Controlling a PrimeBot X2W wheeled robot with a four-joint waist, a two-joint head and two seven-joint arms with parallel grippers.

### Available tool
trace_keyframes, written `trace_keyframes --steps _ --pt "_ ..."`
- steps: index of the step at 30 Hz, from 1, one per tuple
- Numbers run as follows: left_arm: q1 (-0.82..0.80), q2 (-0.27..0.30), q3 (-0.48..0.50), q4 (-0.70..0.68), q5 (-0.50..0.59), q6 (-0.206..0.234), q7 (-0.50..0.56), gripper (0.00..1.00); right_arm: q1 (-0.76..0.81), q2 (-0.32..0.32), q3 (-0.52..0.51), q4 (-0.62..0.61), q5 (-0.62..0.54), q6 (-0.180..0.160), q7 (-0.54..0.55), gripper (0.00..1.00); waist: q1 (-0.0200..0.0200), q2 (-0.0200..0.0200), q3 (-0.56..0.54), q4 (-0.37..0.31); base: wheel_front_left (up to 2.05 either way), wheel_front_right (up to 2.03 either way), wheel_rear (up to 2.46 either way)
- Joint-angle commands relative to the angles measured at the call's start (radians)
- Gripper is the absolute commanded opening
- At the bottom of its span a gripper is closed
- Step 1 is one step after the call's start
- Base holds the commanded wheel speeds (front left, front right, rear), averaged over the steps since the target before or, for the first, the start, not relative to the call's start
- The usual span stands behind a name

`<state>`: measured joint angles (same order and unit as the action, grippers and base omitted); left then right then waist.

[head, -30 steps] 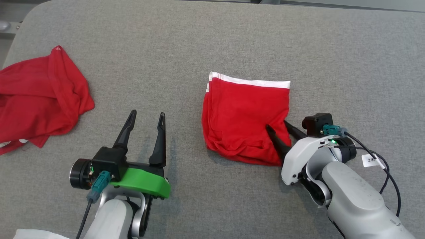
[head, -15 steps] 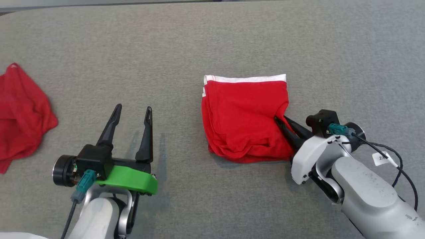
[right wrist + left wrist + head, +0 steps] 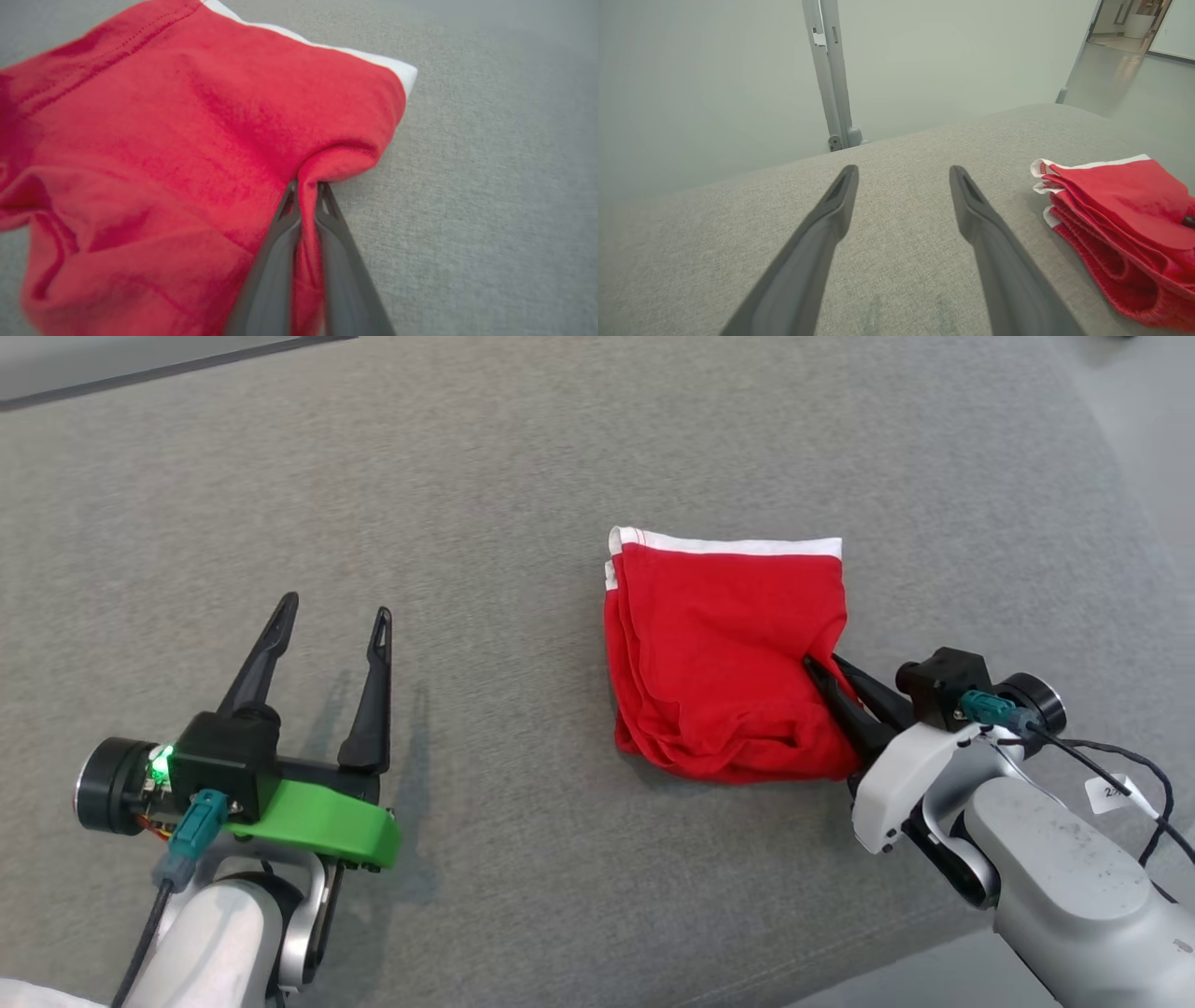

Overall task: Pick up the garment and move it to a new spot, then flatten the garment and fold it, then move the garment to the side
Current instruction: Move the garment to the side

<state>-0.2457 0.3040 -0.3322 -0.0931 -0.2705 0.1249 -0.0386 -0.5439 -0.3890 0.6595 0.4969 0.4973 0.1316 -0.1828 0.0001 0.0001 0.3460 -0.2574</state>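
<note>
From the head view, the folded red garment lies on the grey cloth-covered bench, in its right part and not far from the right edge. A white band runs along the garment's far side. Several layers show stacked at its left side, and its near edge is rumpled. The right claw reaches in from the near right, its two dark fingers pressed together on a tuck of cloth at the garment's right side. The left claw stands well apart to the left of the garment. Its fingers are spread wide over bare bench with nothing between them, and a green light glows on its wrist.

From the left wrist view, the left claw points across the bench toward its far edge, fingers spread. The garment lies off to the right, its layered edges and white trim turned this way. A grey post rises beyond the far edge against a pale wall.

From the right wrist view, the right claw is pinching a raised ridge of red cloth, which bulges over the fingertips. The garment spreads to the left, and its white band shows at the top. Bare bench lies to the right.
</note>
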Motion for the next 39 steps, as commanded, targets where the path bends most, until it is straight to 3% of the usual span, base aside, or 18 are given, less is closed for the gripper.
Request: trace_keyframes --steps 1,5,11,22,25,30,32,33,39 --pt "-0.018 0.018 0.003 -0.013 0.007 0.005 0.012 1.00 -0.012 0.001 0.009 0.003 0.006 -0.002 -0.011 0.00 -0.0001 -0.0001 0.061 -0.154 0.00 0.00 0.00" --pt "-0.028 0.035 0.000 -0.043 0.015 0.003 0.040 1.00 -0.041 -0.014 0.038 0.012 0.011 -0.002 -0.027 0.00 -0.0001 -0.0001 0.084 -0.193 0.00 0.00 0.00" --pt "-0.066 0.063 -0.013 -0.095 0.039 -0.008 0.098 1.00 -0.177 -0.094 0.133 0.056 0.013 -0.002 -0.064 0.00 -0.0001 -0.0001 0.152 -0.219 0.00 0.00 0.00" --pt "-0.131 0.086 -0.034 -0.158 0.065 -0.017 0.138 1.00 -0.420 -0.343 0.185 0.164 -0.065 -0.002 -0.084 0.00 -0.0001 -0.0001 0.265 -0.145 0.00 0.00 0.00" --pt "-0.150 0.086 -0.039 -0.171 0.070 -0.022 0.137 1.00 -0.450 -0.379 0.149 0.205 -0.044 -0.002 -0.085 0.00 -0.0001 -0.0001 0.292 -0.120 0.00 0.00 0.00" --pt "-0.172 0.078 -0.048 -0.175 0.077 -0.022 0.133 1.00 -0.468 -0.372 0.131 0.265 -0.006 -0.002 -0.085 0.00 -0.0001 -0.0001 0.317 -0.095 0.00 0.00 0.00" --pt "-0.177 0.077 -0.051 -0.175 0.078 -0.021 0.133 1.00 -0.474 -0.357 0.116 0.311 0.017 -0.002 -0.085 0.48 -0.0001 -0.0001 0.323 -0.089 0.00 0.00 0.00" --pt "-0.180 0.077 -0.052 -0.173 0.078 -0.022 0.130 1.00 -0.474 -0.352 0.110 0.346 0.026 -0.002 -0.085 1.00 -0.0001 -0.0001 0.325 -0.086 0.00 0.00 0.00" --pt "-0.178 0.072 -0.054 -0.152 0.067 -0.017 0.110 1.00 -0.462 -0.322 0.005 0.416 0.087 -0.002 -0.085 1.00 -0.0001 -0.0001 0.312 -0.084 0.00 0.00 0.00"
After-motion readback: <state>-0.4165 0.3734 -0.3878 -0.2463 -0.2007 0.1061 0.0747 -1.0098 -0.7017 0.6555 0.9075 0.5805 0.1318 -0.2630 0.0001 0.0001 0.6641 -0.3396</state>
